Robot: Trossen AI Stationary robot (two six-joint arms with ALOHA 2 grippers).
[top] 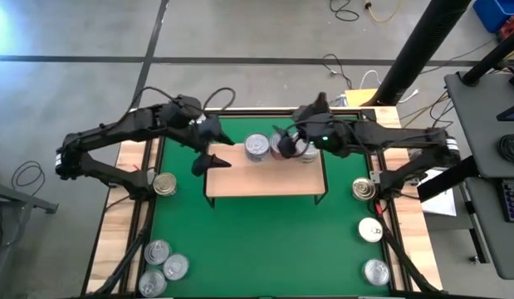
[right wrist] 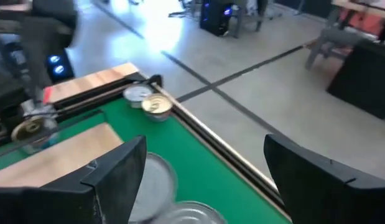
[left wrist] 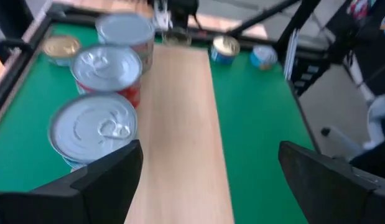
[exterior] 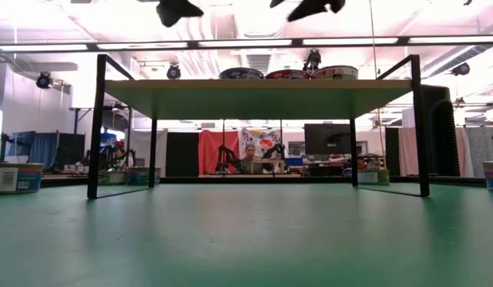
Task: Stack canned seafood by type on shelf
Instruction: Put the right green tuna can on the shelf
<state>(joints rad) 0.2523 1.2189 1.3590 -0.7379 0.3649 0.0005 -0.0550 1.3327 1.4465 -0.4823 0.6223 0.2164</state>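
The light-wood shelf stands mid-mat on thin black legs. Three tins of canned seafood sit in a row along its far edge; in the left wrist view they are the silver-lidded tins beside my fingers. My left gripper hovers open above the shelf's left end, with nothing between its fingers. My right gripper hovers open above the tins on the shelf, also empty. In the low view both grippers hang well above the shelf top.
Loose tins lie on the green mat: a gold one at the left, three silver ones at the near left, and a gold, a white and a silver one down the right side. The near half of the shelf is bare.
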